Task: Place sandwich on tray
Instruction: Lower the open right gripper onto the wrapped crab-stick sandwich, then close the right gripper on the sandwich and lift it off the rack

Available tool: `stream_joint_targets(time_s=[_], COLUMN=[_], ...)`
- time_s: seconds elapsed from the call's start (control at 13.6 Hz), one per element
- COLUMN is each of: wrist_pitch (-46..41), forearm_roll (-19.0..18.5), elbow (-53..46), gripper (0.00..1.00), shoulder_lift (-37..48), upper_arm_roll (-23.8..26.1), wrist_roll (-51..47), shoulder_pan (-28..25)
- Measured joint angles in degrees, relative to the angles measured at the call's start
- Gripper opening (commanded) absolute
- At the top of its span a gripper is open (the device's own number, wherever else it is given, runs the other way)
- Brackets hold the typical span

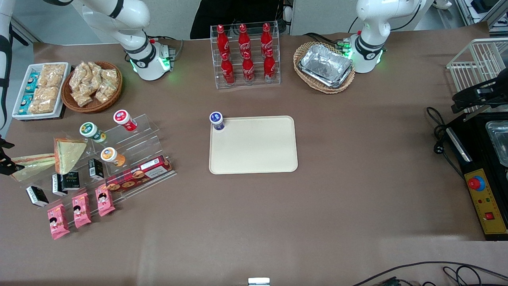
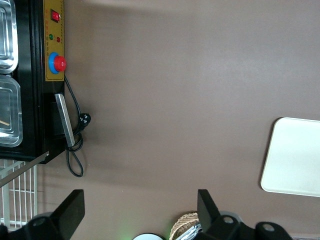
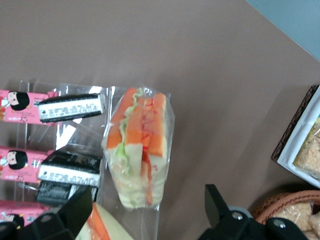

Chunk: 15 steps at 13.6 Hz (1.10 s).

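The gripper (image 3: pixel 145 212) hangs above the sandwich (image 3: pixel 137 152) at the bench's edge, jaws released, straddling its long axis.

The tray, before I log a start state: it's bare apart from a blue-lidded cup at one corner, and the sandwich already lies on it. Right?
Not quite. The front view shows the sandwich not on the tray but on the clear display rack toward the working arm's end, with the gripper over it, open. The blue-lidded cup does stand at one tray corner.

The sandwich (image 1: pixel 31 163) lies at the table's working-arm end, gripper (image 3: pixel 145 220) above; the tray (image 1: pixel 254 159) sits mid-table.
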<state>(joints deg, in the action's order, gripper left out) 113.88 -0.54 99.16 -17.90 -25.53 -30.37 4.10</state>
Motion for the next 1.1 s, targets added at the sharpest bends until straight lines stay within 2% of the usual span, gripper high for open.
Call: stream_joint_targets(time_s=[0.81, 0.95, 1.1], wrist_pitch=[6.03, 6.15, 6.27], forearm_roll=[-0.33, -0.33, -0.35], elbow=[0.07, 0.07, 0.07], gripper=[0.99, 0.72, 0.38], shoulder_lift=[-4.30, -4.71, -4.96], upper_arm_roll=[0.02, 0.03, 0.04], wrist_roll=[0.26, 0.26, 0.67], shoulder_pan=[0.72, 0.72, 0.72])
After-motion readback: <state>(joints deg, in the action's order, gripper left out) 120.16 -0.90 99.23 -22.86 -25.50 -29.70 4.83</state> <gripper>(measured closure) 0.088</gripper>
